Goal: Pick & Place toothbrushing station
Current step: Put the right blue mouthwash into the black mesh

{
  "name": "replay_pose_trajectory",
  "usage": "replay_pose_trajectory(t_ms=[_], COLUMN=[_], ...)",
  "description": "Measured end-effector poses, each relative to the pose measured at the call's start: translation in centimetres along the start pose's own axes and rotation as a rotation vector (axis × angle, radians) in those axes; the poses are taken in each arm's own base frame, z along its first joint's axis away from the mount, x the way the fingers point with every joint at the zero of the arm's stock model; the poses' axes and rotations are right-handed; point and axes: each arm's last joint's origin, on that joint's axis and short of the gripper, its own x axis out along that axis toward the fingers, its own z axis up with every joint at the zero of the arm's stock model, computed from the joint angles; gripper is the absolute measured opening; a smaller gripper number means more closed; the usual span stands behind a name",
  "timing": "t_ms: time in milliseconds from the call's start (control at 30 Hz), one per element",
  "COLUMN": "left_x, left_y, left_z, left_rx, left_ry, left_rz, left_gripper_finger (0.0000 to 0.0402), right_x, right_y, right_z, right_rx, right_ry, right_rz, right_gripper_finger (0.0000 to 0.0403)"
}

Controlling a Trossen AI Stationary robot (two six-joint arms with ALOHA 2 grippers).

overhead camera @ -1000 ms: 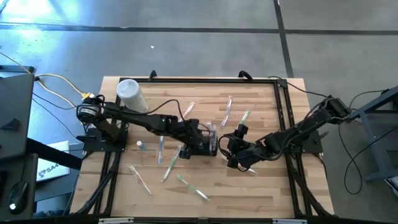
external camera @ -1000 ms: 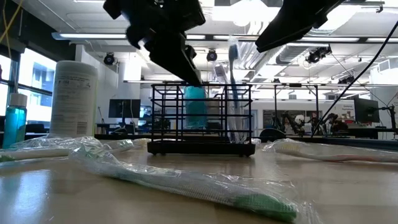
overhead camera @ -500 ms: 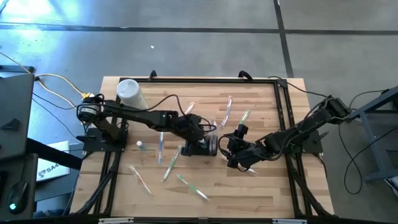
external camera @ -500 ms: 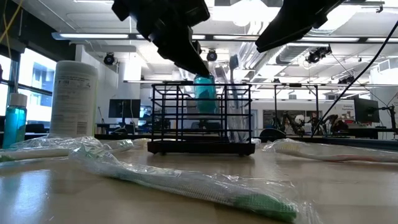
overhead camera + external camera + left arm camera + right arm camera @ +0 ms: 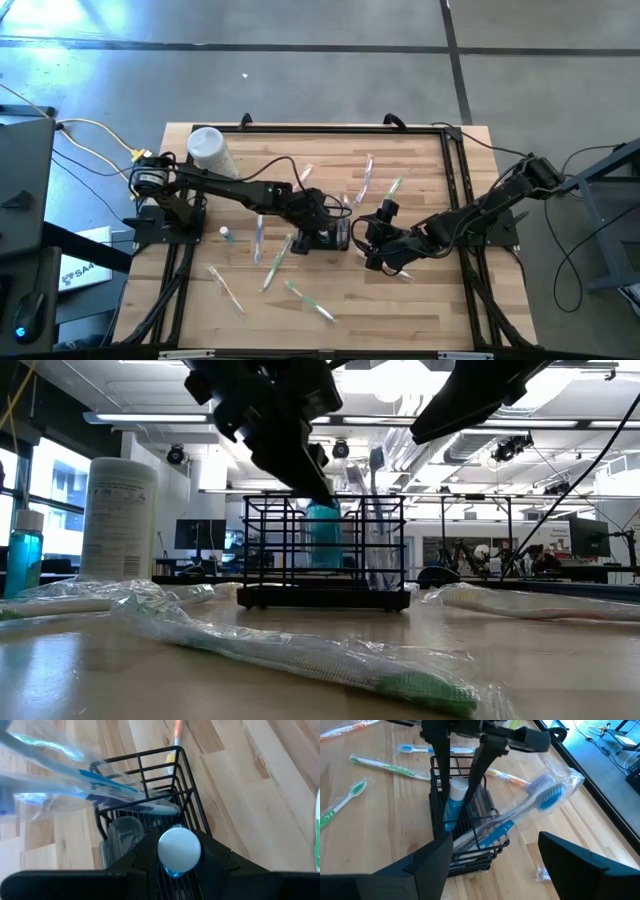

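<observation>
The toothbrushing station, a black wire caddy (image 5: 328, 236) (image 5: 325, 550) (image 5: 465, 837), stands on its base at the table's middle. A plastic-wrapped blue toothbrush (image 5: 540, 795) leans out of it. My left gripper (image 5: 316, 214) (image 5: 179, 854) hangs over the caddy, shut on a small blue bottle with a white cap (image 5: 322, 532) (image 5: 454, 800) that reaches down inside the wires. My right gripper (image 5: 372, 240) (image 5: 502, 870) stands open just right of the caddy, nothing between its fingers. My left gripper pinches the bottle's white cap (image 5: 179, 849) between its two fingers (image 5: 476, 767), one on either side. The fingers slant down from the table's left. The bottle hangs upright below them inside the caddy; whether its bottom rests on the caddy floor I cannot tell.
A tall white cylindrical container (image 5: 210, 150) (image 5: 120, 520) stands far left. Another small blue bottle (image 5: 227, 233) (image 5: 25, 550) stands near the left arm's base. Several wrapped toothbrushes (image 5: 272, 262) (image 5: 308, 300) (image 5: 366, 178) lie scattered around the caddy; one (image 5: 300, 650) lies near the front edge.
My left gripper has carried the blue bottle a little toward the table's right over the caddy. The bottle first rose, then sank back down among the wires, staying upright. My right arm has kept still.
</observation>
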Motion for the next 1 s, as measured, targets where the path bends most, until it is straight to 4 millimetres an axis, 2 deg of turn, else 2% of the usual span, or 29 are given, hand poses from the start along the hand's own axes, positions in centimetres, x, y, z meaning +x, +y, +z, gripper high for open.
replay_pose_trajectory(t_ms=[367,667,1000], left_x=[0.0,1.2,1.7], left_y=[0.0,0.1,0.1], left_z=[0.4,-0.1,-0.4], left_rx=[0.045,0.082,0.081], left_ry=[-0.043,-0.025,-0.009], left_rz=[-0.024,-0.030,-0.036], left_gripper_finger=[0.0093,0.0093,0.0093], right_x=[0.1,0.1,0.1], right_y=[0.0,0.0,0.0], right_z=[-0.2,-0.2,-0.2], right_rx=[-0.003,-0.003,0.000], right_ry=[0.002,0.001,-0.003], right_rz=[-0.001,0.000,0.001], right_gripper_finger=[0.0285,0.0285,0.0285])
